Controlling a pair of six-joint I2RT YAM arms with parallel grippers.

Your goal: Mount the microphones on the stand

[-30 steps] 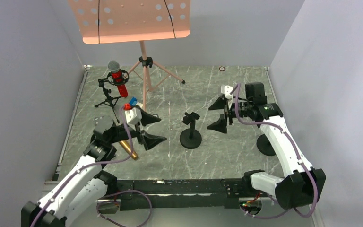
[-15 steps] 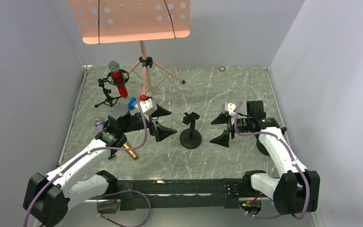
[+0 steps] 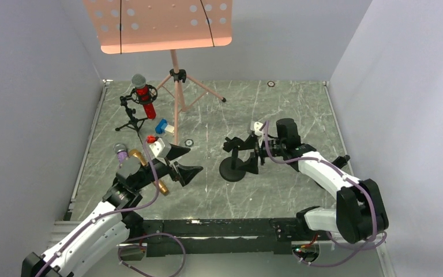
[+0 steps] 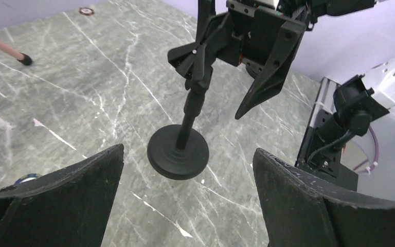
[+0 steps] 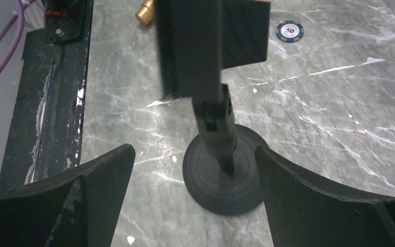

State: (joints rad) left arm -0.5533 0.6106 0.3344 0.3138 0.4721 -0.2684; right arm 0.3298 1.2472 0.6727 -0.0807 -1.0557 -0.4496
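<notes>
— So, where did the all-gold stick microphone (image 3: pixel 161 186) lie from the left pincer (image 3: pixel 195 158)?
— Behind it, flat on the grey marbled counter (image 3: pixel 277 115) under that arm's wrist, its long axis slanting far-left to near-right. The glittery purple microphone (image 3: pixel 121 153) showed only its head and part of its handle alongside. The left arm was nearer, and its pincer gaped empty.
— And the holders?
— The black round-based stand (image 3: pixel 232 169) carried nothing, with the right pincer (image 3: pixel 247 153) spread wide around its post. The small black tripod (image 3: pixel 131 121) held the glittery red microphone (image 3: pixel 147 107).
</notes>
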